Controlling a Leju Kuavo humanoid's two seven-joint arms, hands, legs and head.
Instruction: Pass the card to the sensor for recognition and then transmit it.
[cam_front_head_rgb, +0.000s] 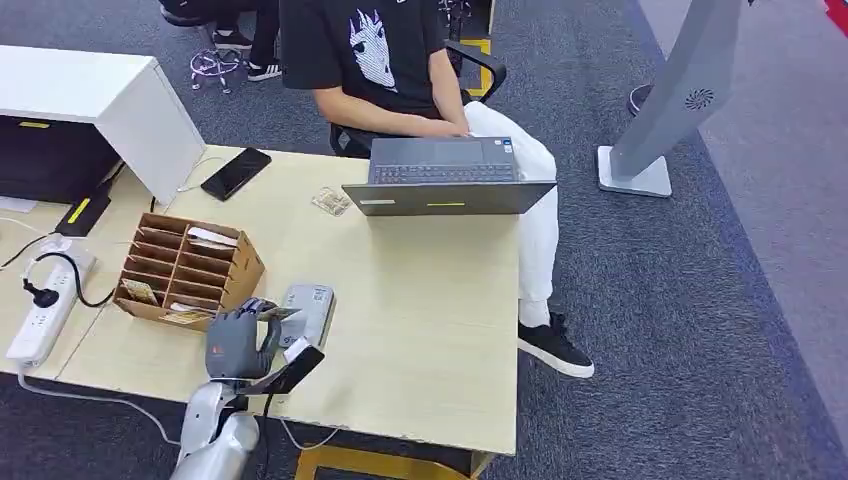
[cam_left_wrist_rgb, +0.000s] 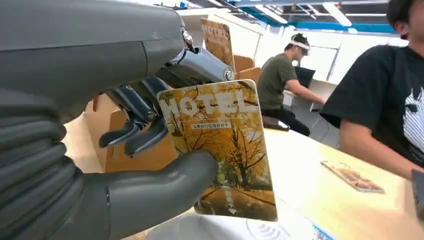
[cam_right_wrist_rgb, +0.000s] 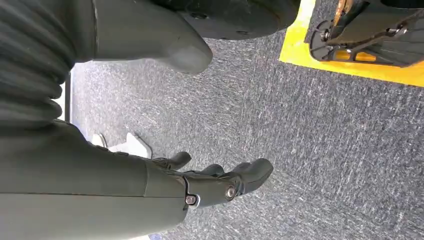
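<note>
- The left hand (cam_left_wrist_rgb: 100, 165) pinches the card (cam_left_wrist_rgb: 222, 150) between thumb and fingers, the card upright over the grey sensor (cam_front_head_rgb: 308, 305).
- The right hand (cam_right_wrist_rgb: 200, 185) hangs over the carpet, its fingers apart and holding nothing.
- I think the card face should come down flat on the sensor pad.
- The cardboard organizer (cam_front_head_rgb: 185, 270) stands at about 10 o'clock from the hand; keep the card away from it.
- The person (cam_front_head_rgb: 390, 60) with the laptop (cam_front_head_rgb: 445, 180) sits at 1 o'clock, probably the receiver.

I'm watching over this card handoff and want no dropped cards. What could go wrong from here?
The left hand pinches the hotel card near one edge only, so it might slip or twist as it nears the grey sensor. The cardboard card organizer stands right beside the sensor, so the hand could bump it. The person sits behind an open laptop, which may obstruct the handover.
</note>
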